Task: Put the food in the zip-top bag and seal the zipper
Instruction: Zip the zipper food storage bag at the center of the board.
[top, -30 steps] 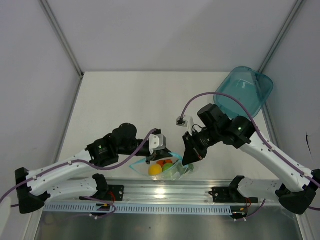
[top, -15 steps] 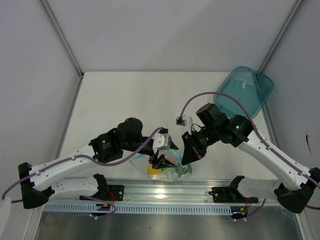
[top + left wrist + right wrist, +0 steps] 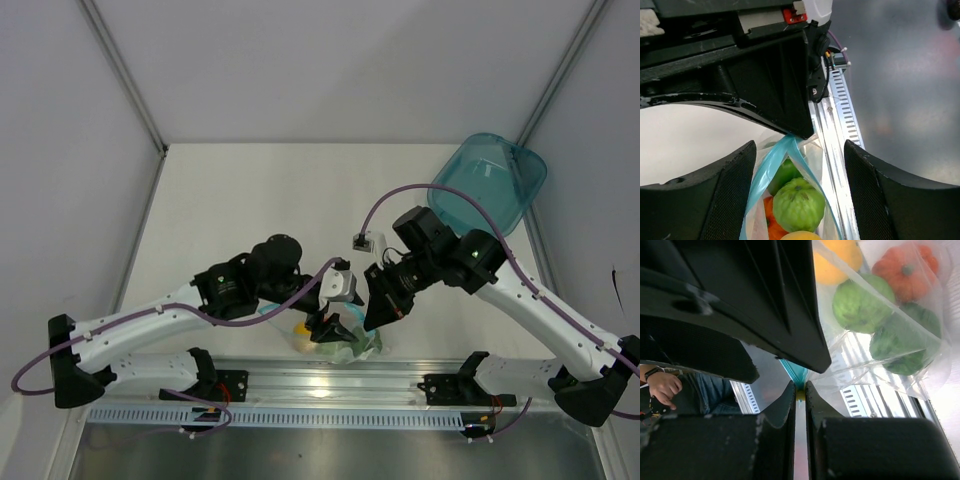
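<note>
Looks like the sealing step. Can count all 4 bits of food [image 3: 865, 302] through the bag [image 3: 920, 370]: yellow one [image 3: 837, 260], orange-red one [image 3: 905, 272], light green one [image 3: 867, 305], dark green one [image 3: 905, 340]. So no more loading to do, going by that.

Find the bag at the near edge of the table [image 3: 250, 200], right against the metal rail [image 3: 330, 385] and well apart from the teal bowl [image 3: 488, 185] over in the far right corner.

Got the right claw [image 3: 800, 385] clamped tight on the zipper [image 3: 792, 371] at 1 end of the mouth. Got the left claw [image 3: 800, 145] spread wide, straddling that same strip just beside the pinch, gripping nothing. Seems to gape in a V below the pinch from the left wrist view, so not sealed yet.

Next up, probably: squeeze the left claw flat across both tracks right next to the right one, with the right claw letting go of the pinched end as the left one closes. Needs a square, steady squeeze, otherwise risks skipping a stretch or tugging the whole bag off the edge.
</note>
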Controlling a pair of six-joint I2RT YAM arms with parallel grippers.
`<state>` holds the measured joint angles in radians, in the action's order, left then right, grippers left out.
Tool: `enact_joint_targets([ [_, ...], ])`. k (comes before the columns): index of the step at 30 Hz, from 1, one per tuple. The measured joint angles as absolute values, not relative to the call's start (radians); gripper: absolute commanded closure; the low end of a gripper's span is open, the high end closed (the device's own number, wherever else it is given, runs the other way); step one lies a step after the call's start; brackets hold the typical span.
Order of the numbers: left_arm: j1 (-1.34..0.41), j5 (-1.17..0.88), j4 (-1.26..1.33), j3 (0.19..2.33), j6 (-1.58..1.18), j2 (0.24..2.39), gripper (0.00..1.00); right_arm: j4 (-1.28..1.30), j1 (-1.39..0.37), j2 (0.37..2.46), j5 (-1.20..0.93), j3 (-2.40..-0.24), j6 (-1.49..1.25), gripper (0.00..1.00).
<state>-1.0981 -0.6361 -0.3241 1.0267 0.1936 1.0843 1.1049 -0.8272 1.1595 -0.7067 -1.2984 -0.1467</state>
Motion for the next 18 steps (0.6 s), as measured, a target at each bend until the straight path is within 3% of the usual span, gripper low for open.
enact_joint_targets([
  [6,-1.126,-0.541,-0.301,1.002,0.194,1.088,0.33,1.105,-0.83,1.159,-0.708,-1.299,-0.147,1.0],
  [7,-1.127,-0.524,-0.298,0.994,0.193,1.088,0.42,1.105,-0.83,1.159,-0.708,-1.299,-0.147,1.0],
  [9,-1.128,-0.489,-0.295,0.977,0.19,1.088,0.5,1.105,-0.83,1.159,-0.706,-1.299,-0.147,1.0],
  [10,-1.128,-0.474,-0.295,0.971,0.191,1.087,0.62,1.105,-0.83,1.159,-0.705,-1.299,-0.147,1.0],
  [13,-1.129,-0.436,-0.292,0.951,0.178,1.083,0.84,1.105,-0.832,1.158,-0.691,-1.299,-0.146,1.0],
  [14,-1.129,-0.429,-0.288,0.944,0.175,1.079,0.87,1.104,-0.832,1.157,-0.684,-1.299,-0.146,0.96],
  [15,-1.13,-0.424,-0.286,0.937,0.172,1.076,0.9,1.103,-0.832,1.157,-0.676,-1.299,-0.146,0.73],
  [16,-1.13,-0.421,-0.282,0.932,0.169,1.072,0.98,1.102,-0.832,1.156,-0.666,-1.299,-0.15,0.62],
  [18,-1.13,-0.414,-0.278,0.92,0.154,1.066,0.99,1.098,-0.832,1.153,-0.644,-1.299,-0.158,0.42],
])
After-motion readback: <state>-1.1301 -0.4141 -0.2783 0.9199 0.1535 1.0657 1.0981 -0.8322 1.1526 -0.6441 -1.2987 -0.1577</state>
